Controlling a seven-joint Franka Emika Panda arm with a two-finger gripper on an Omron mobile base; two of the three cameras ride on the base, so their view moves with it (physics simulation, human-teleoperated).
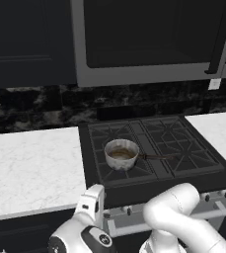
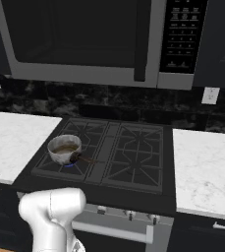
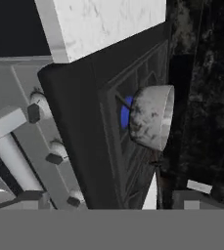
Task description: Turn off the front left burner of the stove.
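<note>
My arm's white elbow (image 1: 183, 207) sits closest to the base cameras, folded low in front of the stove (image 1: 154, 173). The gripper hangs down and left of the range front, and I cannot tell whether its fingers are apart or together, since no picture shows the tips clearly.

From the hand view, rolled on its side, I see the silver front panel (image 3: 20, 97) with three dark knobs. The top knob (image 3: 33, 113) in that view is, I think, the leftmost one on the panel, next to the bar handle (image 3: 8, 141). Which knob governs which burner I can only guess from position.

The front left burner (image 2: 67, 165) is at the near left corner of the cooktop, and a blue flame (image 3: 126, 111) shows under the pan (image 2: 64, 148) sitting on it, so it is lit. The pan's thin handle points right, across the grates.

The knob is what I must handle: small, rigid, fixed on its shaft and probably smooth-faced. I expect it to resist a little, then turn. I would pinch it across its raised bar, fingers square to the panel, and twist from the wrist. A shallow grip could slip off.
</note>
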